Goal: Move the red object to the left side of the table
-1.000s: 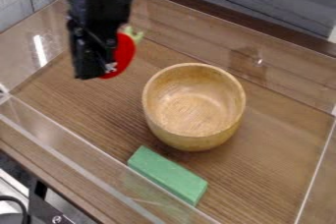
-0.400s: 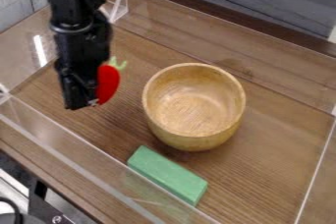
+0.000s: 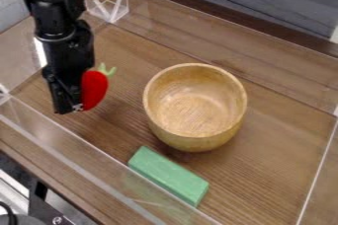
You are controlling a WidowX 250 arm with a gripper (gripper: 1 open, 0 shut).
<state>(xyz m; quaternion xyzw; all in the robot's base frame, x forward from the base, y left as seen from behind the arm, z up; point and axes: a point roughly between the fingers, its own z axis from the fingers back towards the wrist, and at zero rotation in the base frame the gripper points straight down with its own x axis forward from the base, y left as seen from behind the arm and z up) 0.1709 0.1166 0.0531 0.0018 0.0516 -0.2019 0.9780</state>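
The red object (image 3: 95, 86), a small strawberry-like soft toy with a light-green tip, is pinched between the black fingers of my gripper (image 3: 77, 96). The gripper points straight down and hangs low over the left part of the brown wood-grain table (image 3: 264, 120), to the left of the wooden bowl. The toy sticks out on the gripper's right side. Whether it touches the tabletop I cannot tell.
A round wooden bowl (image 3: 196, 106) stands at the table's middle. A flat green rectangular block (image 3: 169, 175) lies near the front edge. Low clear acrylic walls (image 3: 53, 140) run along the table's sides, close to the gripper on the left and front.
The gripper has come down and moved left, toward the front-left wall, carrying the red object with it. The bowl and green block stayed put.
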